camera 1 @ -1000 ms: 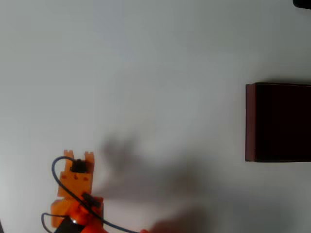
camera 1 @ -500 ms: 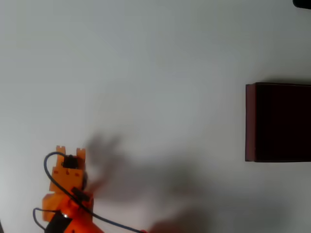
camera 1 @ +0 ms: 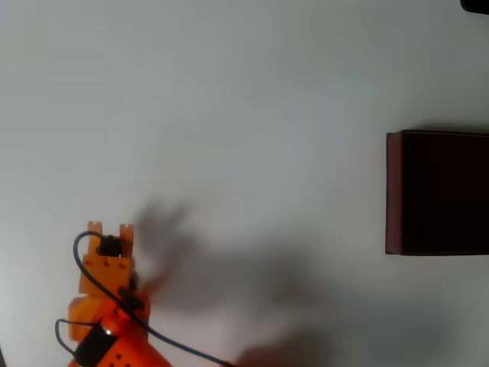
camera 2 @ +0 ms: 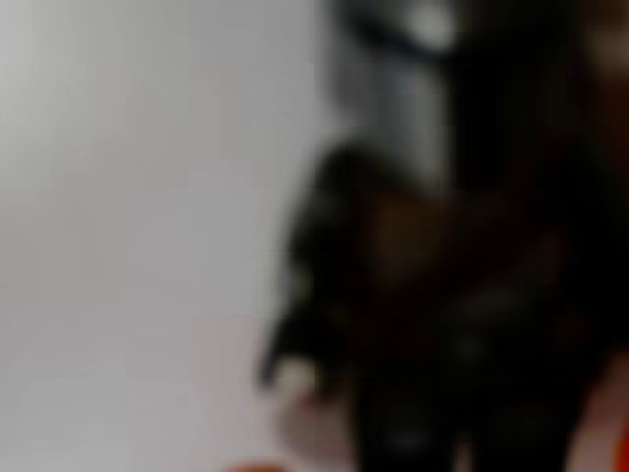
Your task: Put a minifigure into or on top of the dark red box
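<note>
One orange gripper (camera 1: pixel 111 229) sits at the near left of the overhead view, blocky plastic with a black cable looped over it; its two fingertips point away, and whether they grip anything cannot be told. The wrist view is badly blurred: a dark, grey-topped shape (camera 2: pixel 423 246) sits close to the lens, too soft to identify. One dark red box (camera 1: pixel 394 191) lies well apart at the right on the white table (camera 1: pixel 244 92), thin maroon walls, black inside, cut off by the edge.
</note>
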Available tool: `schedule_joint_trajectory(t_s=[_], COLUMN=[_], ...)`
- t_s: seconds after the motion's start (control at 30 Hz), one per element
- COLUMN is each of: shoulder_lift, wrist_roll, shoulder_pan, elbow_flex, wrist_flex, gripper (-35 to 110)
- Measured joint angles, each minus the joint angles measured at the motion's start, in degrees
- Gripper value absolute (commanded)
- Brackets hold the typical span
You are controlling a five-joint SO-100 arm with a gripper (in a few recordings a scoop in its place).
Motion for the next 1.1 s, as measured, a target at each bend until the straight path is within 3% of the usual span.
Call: schedule_joint_trajectory(t_s=[0.83,1.1], shoulder_lift=[-2.72,-1.05], wrist_roll=[0.00,-4.57], shoulder_pan=[0.53,2.46], elbow_flex=[1.14,0.79], wrist_flex=[-7.03,-5.27], gripper=[3,1])
